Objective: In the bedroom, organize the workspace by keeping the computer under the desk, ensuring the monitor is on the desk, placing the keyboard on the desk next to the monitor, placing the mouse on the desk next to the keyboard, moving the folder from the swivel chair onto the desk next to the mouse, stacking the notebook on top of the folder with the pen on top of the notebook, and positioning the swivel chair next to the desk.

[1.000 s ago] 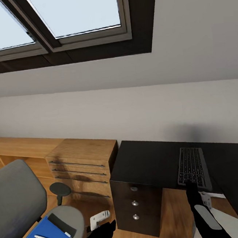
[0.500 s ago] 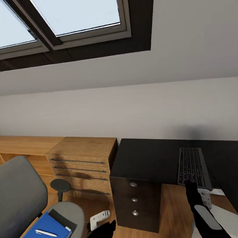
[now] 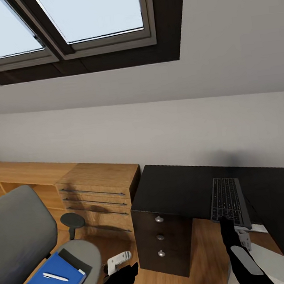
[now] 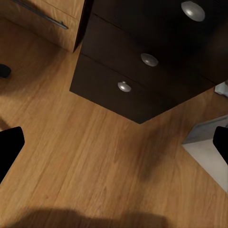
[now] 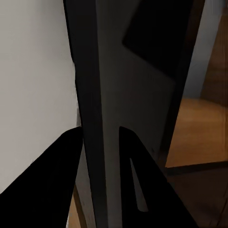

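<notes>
**Right gripper clamped on the keyboard at the desk edge**

In the head view, the black desk point(image 3: 182, 188) stands against the white wall, its dark drawer unit point(image 3: 163, 242) beside a light wooden dresser point(image 3: 99, 194). The keyboard point(image 3: 228, 200) lies on the desk top, its near end overhanging the front edge. The right gripper point(image 3: 225, 223) reaches up to that end. At lower left, the swivel chair point(image 3: 25, 235) carries the grey folder point(image 3: 76, 261) on its seat, the blue notebook point(image 3: 54, 282) on the folder and the pen point(image 3: 55, 277) on the notebook. The left gripper point(image 3: 125, 272) hangs low over the wooden floor point(image 3: 206, 257).

In the left wrist view, the left gripper's fingers point(image 4: 9, 147) stand wide apart above the floor, facing the drawer unit's silver knobs point(image 4: 149, 59).

In the right wrist view, the two dark fingers point(image 5: 64, 161) pinch the keyboard's thin edge between them.
</notes>
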Controlling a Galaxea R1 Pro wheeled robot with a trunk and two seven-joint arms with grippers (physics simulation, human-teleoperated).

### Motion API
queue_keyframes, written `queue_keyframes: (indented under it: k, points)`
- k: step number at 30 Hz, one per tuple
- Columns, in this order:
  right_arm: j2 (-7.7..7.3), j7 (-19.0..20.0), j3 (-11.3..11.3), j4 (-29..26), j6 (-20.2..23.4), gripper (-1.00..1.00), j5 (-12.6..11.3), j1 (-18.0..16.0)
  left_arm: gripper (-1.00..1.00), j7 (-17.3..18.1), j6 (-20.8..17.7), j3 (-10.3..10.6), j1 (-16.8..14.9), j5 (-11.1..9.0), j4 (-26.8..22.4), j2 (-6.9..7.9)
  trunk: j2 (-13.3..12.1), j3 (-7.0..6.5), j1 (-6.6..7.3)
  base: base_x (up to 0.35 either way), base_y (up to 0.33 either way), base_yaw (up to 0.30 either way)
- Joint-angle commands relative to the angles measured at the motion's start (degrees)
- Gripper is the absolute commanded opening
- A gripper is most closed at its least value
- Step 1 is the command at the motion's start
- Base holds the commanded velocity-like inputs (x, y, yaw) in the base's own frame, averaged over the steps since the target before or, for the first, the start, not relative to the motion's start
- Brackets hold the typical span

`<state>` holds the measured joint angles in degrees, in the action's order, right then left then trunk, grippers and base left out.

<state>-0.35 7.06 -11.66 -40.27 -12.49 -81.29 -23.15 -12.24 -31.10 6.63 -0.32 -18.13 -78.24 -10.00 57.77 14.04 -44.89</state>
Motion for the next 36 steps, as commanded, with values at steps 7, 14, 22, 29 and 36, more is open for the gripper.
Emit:
queue_keyframes:
  k: [7,14,22,29,36]
  points:
    - [-0.23,1.12,0.70,1.55,-0.16,-1.00,0.94,-0.05,1.00,-0.50,-0.19,0.05,-0.03,-0.60,-0.07,0.00,0.06,0.07,-0.01,0.000,0.000,0.000]
    - [-0.41,3.32,1.67,1.68,-0.16,-1.00,3.64,-0.05,1.00,-0.43,-0.25,0.05,-0.03,-0.60,-0.07,0.00,0.06,0.07,-0.01,0.000,0.000,0.000]
    - [-1.01,3.35,1.74,1.81,3.20,-1.00,3.69,-0.05,1.00,-0.30,-0.20,0.21,-0.03,-0.60,0.03,0.00,0.06,0.07,-0.01,0.000,0.000,0.000]
    - [-1.14,3.12,1.41,1.86,8.73,-1.00,3.39,-0.05,1.00,-0.16,-0.27,0.32,-0.03,-0.60,0.10,0.00,0.06,0.07,-0.01,0.000,0.000,0.000]
    - [-1.45,3.06,1.19,1.86,12.38,-1.00,3.19,-0.05,1.00,-0.15,-0.28,0.39,-0.03,-0.60,0.18,0.00,0.06,0.07,-0.01,0.000,0.000,0.000]
